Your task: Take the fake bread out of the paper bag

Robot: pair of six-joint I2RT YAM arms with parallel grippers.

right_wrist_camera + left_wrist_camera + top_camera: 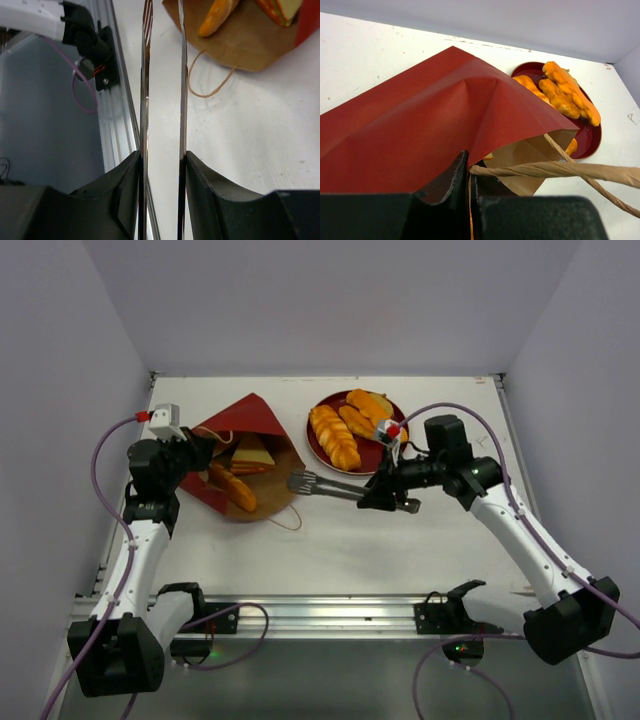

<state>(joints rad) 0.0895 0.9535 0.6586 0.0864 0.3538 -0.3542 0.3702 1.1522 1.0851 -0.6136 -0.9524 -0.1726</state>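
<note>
Paper bag (pixel 245 430) lies on its side on the counter (pixel 400 550), its mouth facing centre. Inside it I see 2 breads, a long bun (pixel 235 488) and a sandwich wedge (pixel 252 453). The plate (pixel 372 457) holds the braided loaf (pixel 334 437) and others. My left claw (pixel 200 455) pinches the bag's rim beside the bun. My right claw (pixel 385 492) clamps tongs (pixel 325 485), whose tips are at the bag's mouth, just short of the bun.
</note>
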